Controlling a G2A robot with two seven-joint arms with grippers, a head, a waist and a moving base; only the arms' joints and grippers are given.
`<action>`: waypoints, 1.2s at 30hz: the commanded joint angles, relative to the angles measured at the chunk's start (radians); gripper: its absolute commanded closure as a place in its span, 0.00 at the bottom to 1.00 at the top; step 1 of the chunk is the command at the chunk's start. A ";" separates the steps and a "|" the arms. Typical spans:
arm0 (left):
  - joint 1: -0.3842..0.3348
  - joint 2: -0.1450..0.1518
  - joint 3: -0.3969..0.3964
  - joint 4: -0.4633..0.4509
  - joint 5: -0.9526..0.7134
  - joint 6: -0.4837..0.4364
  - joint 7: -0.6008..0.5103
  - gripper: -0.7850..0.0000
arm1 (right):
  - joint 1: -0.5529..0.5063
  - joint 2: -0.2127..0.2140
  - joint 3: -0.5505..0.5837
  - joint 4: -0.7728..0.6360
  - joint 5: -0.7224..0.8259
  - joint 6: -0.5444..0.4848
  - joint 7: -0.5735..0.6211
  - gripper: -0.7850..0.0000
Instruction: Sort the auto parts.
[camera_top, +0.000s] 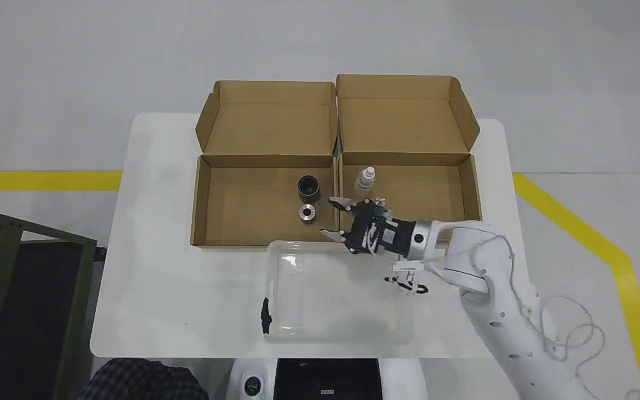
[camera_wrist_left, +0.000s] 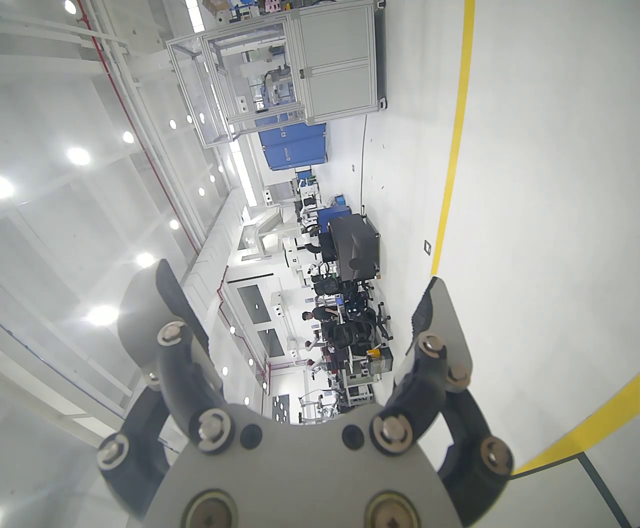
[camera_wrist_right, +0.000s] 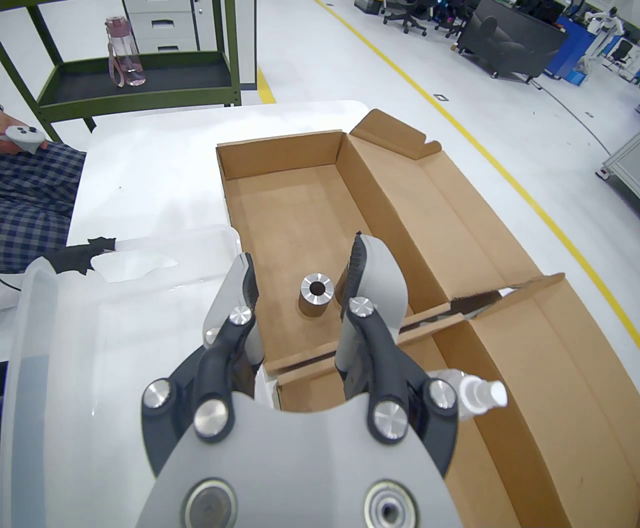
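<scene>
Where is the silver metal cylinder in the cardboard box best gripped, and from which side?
Probably across its round outer wall, coming from above: the silver metal cylinder stands upright, hole up, and the cardboard box hinders a sideways approach.

Sleeve (camera_top: 306, 211) in left box (camera_top: 245, 205), bottle (camera_top: 365, 180) in right box (camera_top: 430, 195).

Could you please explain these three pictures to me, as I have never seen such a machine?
This is a two-armed robot at a table. One picture looks down from above; the other two come from a camera on each wrist. On the table stand two open cardboard boxes and a clear plastic bin. The left box holds a silver sleeve and a black ring; the right box a white spray bottle. The right end effector hovers open near the sleeve, holding nothing. The left end effector, also open and empty, faces the room.
</scene>
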 joint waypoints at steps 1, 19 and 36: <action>0.000 0.000 0.000 0.000 0.000 0.000 0.000 0.00 | -0.046 0.009 0.049 -0.018 -0.017 -0.003 -0.027 0.56; 0.000 0.000 0.000 0.000 0.000 0.000 0.000 0.00 | -0.368 0.061 0.440 0.002 -0.156 0.020 -0.497 0.31; 0.000 0.000 0.000 0.000 0.000 0.000 0.000 0.00 | -0.536 0.076 0.630 0.079 -0.189 0.069 -0.746 0.00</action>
